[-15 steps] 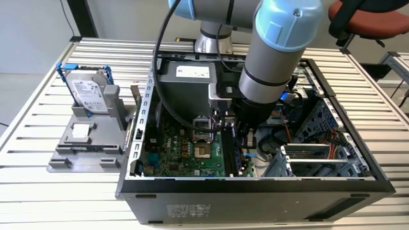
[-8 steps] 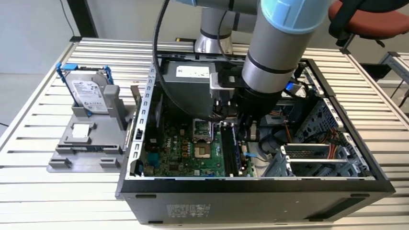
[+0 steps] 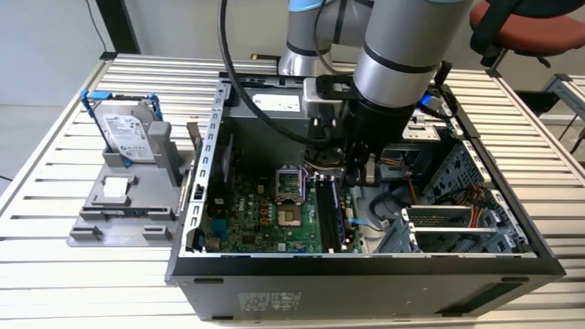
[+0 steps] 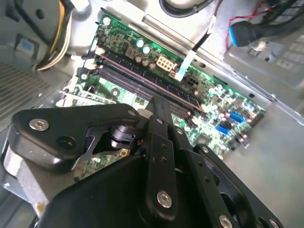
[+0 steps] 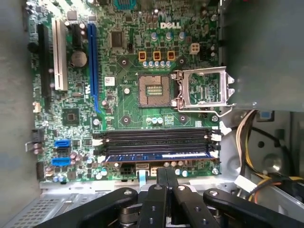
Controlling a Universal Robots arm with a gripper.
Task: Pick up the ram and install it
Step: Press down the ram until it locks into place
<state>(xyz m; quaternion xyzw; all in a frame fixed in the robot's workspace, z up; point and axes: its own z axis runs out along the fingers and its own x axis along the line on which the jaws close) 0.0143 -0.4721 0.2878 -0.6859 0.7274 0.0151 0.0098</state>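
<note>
Ram [image 5: 159, 156] sits in the slot nearest the pincer [image 5: 166, 178], at the board's [image 5: 128, 102] 6 o'clock edge. Pincer together, empty; install looks done.

Exterior view high above case [image 3: 366, 264], both wrist views near motherboard [image 5: 128, 95]

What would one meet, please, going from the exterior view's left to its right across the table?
Silver hard drive in a blue frame → small square white-topped part on the grey holder → green motherboard inside the open computer case → ram seated in its slot → metal drive cage.
</note>
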